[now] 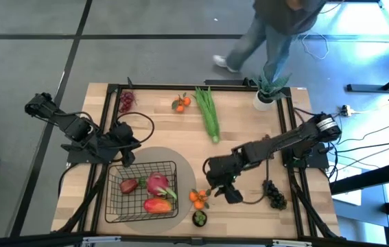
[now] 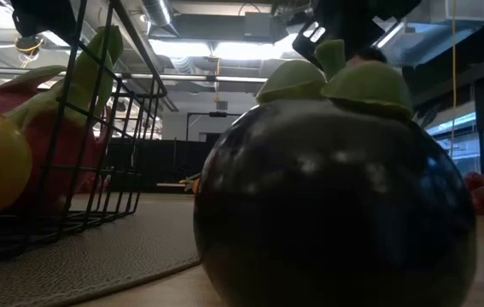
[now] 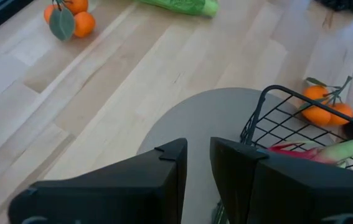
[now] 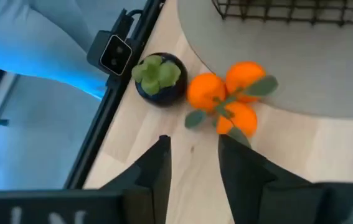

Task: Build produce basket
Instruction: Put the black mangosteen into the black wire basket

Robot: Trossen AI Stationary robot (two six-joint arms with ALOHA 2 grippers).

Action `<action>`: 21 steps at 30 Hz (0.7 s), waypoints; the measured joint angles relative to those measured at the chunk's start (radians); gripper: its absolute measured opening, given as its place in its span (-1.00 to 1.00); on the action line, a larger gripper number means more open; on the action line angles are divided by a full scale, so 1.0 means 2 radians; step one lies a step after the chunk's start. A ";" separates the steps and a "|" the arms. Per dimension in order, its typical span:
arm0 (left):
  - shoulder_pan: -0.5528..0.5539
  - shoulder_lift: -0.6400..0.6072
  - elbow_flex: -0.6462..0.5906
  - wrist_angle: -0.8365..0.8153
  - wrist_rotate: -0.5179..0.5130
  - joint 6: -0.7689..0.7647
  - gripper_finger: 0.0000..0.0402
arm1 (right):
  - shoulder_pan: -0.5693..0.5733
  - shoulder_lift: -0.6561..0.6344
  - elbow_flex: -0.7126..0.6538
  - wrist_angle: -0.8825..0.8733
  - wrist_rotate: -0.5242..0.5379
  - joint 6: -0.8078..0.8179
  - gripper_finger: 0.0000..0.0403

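The right gripper (image 4: 192,162), jaws parted and empty, is hovering just beside the tangerines (image 4: 229,99) at the basket's (image 1: 115,206) four o'clock. They're looking light, firm, smooth; grip across the cluster. The left gripper (image 3: 198,165), slightly apart, is waiting over the rim.

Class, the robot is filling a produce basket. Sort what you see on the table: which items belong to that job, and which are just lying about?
Belongs to the job:
- basket
- dragon fruit
- mango
- tangerines
- second tangerine cluster
- green bunch
- red grapes
- dark grapes
- small dark fruit

Just lying about:
- potted plant
- round grey mat
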 joint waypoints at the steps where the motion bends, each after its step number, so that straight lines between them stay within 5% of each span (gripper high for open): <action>1: 0.000 0.000 0.000 0.000 0.001 0.000 -0.70 | 0.005 0.005 0.000 0.010 0.008 -0.002 -0.42; 5: 0.000 0.000 0.000 0.000 0.004 0.000 -0.70 | 0.019 0.017 0.000 0.049 0.044 -0.008 -0.43; 21: 0.000 0.000 0.000 -0.008 0.009 0.018 -0.70 | 0.064 0.104 0.000 0.213 0.026 -0.004 -0.43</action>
